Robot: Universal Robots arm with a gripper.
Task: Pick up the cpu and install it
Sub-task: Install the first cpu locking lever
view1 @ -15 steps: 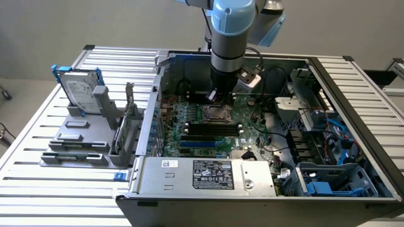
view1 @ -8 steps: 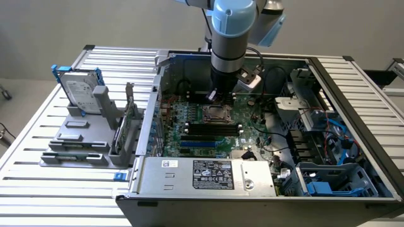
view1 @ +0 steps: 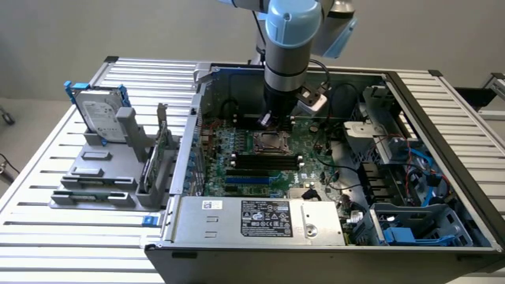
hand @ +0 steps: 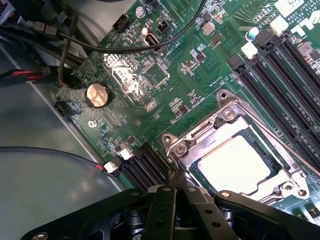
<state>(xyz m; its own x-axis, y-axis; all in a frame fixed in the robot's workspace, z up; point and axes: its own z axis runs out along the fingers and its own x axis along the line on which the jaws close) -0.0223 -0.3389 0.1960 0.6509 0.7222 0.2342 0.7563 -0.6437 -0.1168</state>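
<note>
Open computer case (view1: pixel 442 177) lying on its side on a slatted metal bench (view1: pixel 47 195), with the arm (view1: pixel 290 53) reaching down into it from above. The gripper (view1: pixel 266 120) hangs just over the green motherboard (view1: pixel 261 160), beside the far edge of the metal-framed socket (view1: pixel 272 142). In the wrist view the gripper (hand: pixel 176 189) appears as black linkages with the fingers (hand: pixel 170 182) drawn together, tips touching and nothing between them. The cpu (hand: pixel 235 162) lies flat inside the socket (hand: pixel 220 120), its pale metal top glaring under the light; the socket frame surrounds it on all sides, and the finger tips stand just beside one corner of that frame, clear of the chip.

Other features of the board: long black memory slots (hand: pixel 280 65) run alongside the socket; a round coin battery (hand: pixel 97 94) sits well apart from it near the board's edge; black cables (hand: pixel 150 45) arc across the board. In the exterior view, the grey power supply (view1: pixel 261 219) with its label occupies the near side of the case, and blue plastic parts (view1: pixel 402 235) sit at the case's near corner toward the exterior view's right.

Outside the case, toward the exterior view's left edge of the bench, a grey holder (view1: pixel 103 177) carries a hard drive (view1: pixel 101 112) standing upright in a blue frame, and an expansion card (view1: pixel 162 148) stands on edge just beside the case wall.
</note>
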